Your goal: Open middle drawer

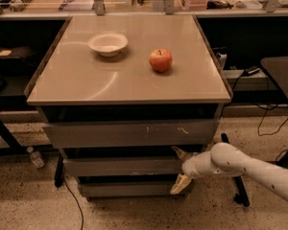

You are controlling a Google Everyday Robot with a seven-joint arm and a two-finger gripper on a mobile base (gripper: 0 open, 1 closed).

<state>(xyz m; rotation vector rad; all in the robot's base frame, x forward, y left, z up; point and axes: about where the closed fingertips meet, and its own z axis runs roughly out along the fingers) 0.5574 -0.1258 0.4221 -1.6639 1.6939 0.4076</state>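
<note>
The middle drawer (120, 166) is a plain grey metal front of medium width, below the wider top front with pale scratches (129, 134) and above the narrowest bottom front (125, 189). It looks closed or nearly closed. My gripper (178, 168) comes in from the right on a white arm and sits at the middle drawer's right end. Its two pale fingers are spread, one (178, 152) above the front's top edge and one (180, 184) below its lower edge.
A white bowl (108, 43) and a red apple (161, 60) rest on the cabinet's tan top (86, 80). A dark table (283, 75) stands at the right, a black cable (72, 200) and a bottle (36, 158) lie on the speckled floor at the left.
</note>
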